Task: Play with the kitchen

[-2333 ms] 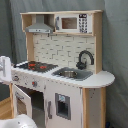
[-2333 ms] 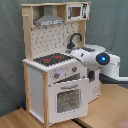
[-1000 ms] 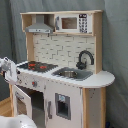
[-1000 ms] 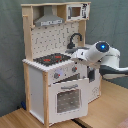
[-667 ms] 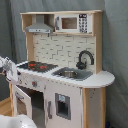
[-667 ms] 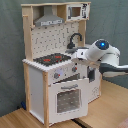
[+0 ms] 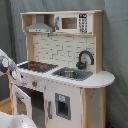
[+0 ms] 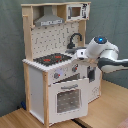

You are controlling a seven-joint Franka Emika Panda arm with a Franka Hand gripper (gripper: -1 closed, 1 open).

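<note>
- Kitchen (image 8: 50, 75) stands on the wooden table (image 8: 107, 107), oven door (image 8: 67, 97) ajar.
- Arm (image 8: 102, 50) reaches beside the hob (image 8: 52, 59).
- Tool's grip: cannot tell.

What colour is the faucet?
Black; the faucet shows best in the first exterior view, beside the sink.

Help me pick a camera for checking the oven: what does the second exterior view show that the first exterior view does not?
Only the first exterior view shows the sink basin from above and the right-hand cupboard door. Only the second exterior view shows the oven door face-on, ajar, with the robot arm crossing beside it. Both show the kitchen with its hob, faucet and grey hood.
</note>
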